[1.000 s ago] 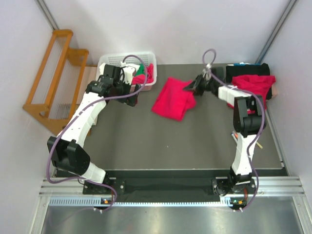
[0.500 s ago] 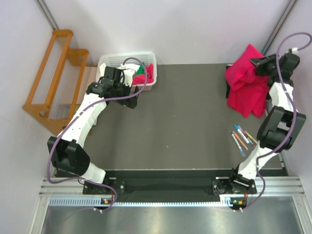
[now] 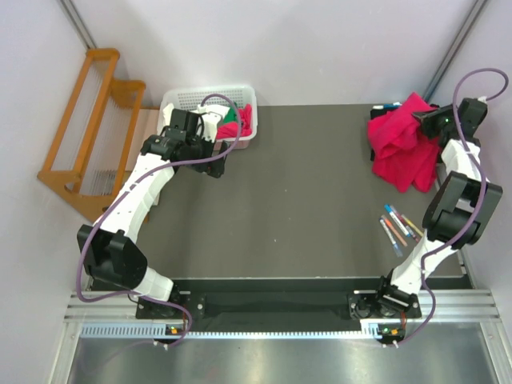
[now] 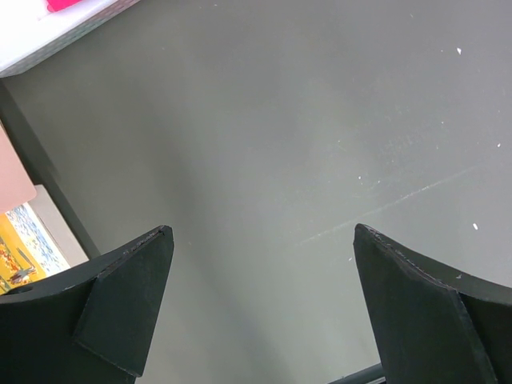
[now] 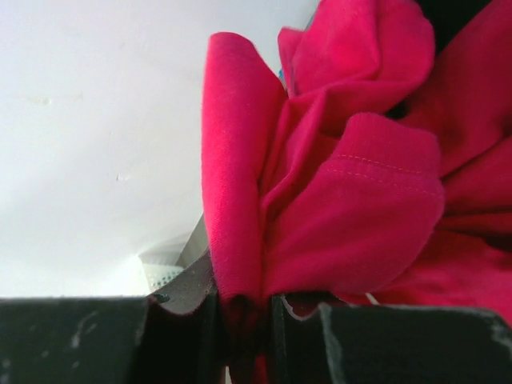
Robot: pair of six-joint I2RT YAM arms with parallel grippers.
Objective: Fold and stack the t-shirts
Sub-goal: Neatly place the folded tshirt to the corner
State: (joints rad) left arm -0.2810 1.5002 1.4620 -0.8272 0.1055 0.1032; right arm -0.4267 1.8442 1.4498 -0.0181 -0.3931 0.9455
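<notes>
One crimson t-shirt [image 3: 396, 152] sits pinched in the right end effector [image 5: 244, 308]; left end effector [image 4: 262, 234] gapes wide.

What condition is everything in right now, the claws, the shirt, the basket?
Left gripper: open, empty, above the dark grey table.
Right gripper: shut on the crimson cloth t-shirt.
Crimson cloth t-shirt: crumpled, unfolded.
White plastic basket: holding red and green cloth.
Coloured marker pens: lying loose on the table.

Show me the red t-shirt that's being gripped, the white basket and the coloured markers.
red t-shirt [image 5: 360, 216], right wrist view, bunched fold below the stitched hem.
white basket [image 3: 204, 99], top external view, its far mesh wall.
coloured markers [image 3: 398, 227], top external view, middle of the bunch.
</notes>
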